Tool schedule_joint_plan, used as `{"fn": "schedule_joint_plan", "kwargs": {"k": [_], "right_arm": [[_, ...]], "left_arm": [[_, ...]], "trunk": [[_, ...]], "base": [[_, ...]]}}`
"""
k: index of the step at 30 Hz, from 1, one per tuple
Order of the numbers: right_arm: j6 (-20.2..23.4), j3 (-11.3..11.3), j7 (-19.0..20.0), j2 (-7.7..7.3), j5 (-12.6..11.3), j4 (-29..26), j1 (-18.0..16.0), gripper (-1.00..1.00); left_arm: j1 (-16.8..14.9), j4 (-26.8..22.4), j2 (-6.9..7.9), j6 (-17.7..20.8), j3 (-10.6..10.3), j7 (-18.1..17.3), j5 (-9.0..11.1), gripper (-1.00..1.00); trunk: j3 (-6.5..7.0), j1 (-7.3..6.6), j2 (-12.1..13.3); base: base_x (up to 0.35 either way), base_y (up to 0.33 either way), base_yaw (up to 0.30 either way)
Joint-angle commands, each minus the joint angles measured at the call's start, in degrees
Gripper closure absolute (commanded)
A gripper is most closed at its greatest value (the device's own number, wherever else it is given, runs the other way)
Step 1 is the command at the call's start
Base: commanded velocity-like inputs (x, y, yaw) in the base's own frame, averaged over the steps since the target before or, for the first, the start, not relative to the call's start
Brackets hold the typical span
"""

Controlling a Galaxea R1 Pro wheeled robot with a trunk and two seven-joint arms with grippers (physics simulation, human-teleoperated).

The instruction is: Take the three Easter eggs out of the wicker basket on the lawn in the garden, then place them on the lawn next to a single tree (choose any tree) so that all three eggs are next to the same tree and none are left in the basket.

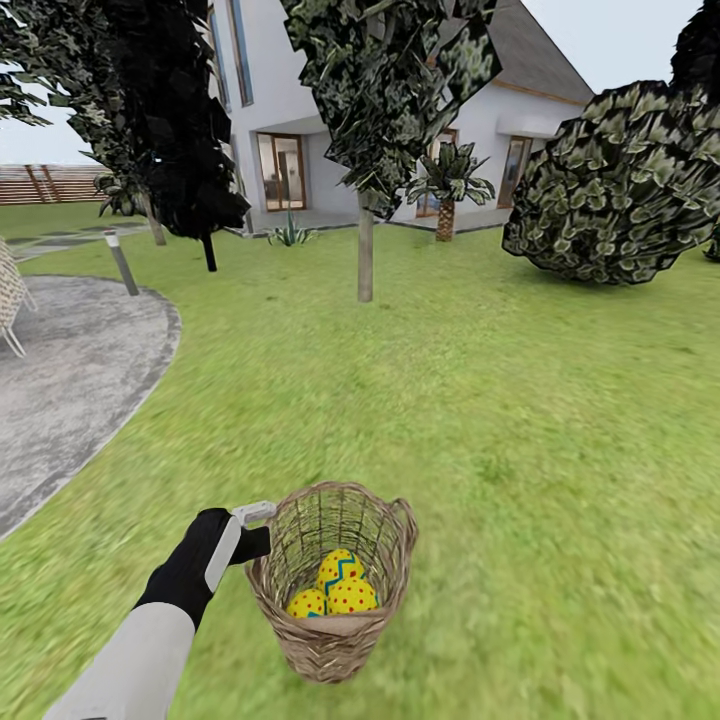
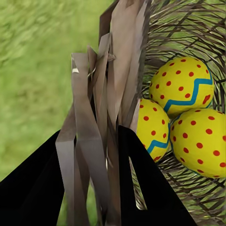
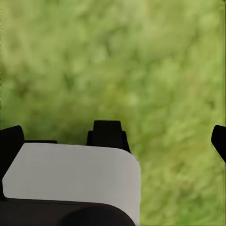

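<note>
The basket [image 1: 332, 580] is clamped at its nine o'clock rim by the left gripper [image 1: 262, 532], its jaws closed on the wicker. Three eggs [image 1: 335, 585] are seen inside it, on the lawn [image 1: 520, 420]. The right gripper [image 3: 165, 136] is held wide open, empty, above grass.

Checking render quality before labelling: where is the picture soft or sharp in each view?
Head view: lawn smeared, wicker basket and eggs crisp. Left wrist view: eggs and weave sharp, grass behind blurred. Right wrist view: grass just green blur, no cast shadows.
</note>
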Motion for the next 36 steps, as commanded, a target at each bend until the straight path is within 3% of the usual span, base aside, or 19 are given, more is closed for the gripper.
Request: {"fn": "schedule_joint_plan", "kwargs": {"k": [1, 36], "right_arm": [[-0.3, -0.5, -0.1, -0.04, 0.5, 0.2, -0.1, -1.0], [-0.3, -0.5, -0.1, -0.04, 0.4, 0.2, -0.1, -1.0]], "left_arm": [[0.0, -0.1, -0.06, 0.1, 0.2, 0.5, 1.1, 1.0], [0.0, 0.0, -0.26, 0.1, 0.1, 0.6, 1.1, 1.0]], "trunk": [[-0.05, 0.03, 0.0], [-0.05, 0.03, 0.0]], "base": [[0.318, 0.0, 0.0], [0.318, 0.0, 0.0]]}}
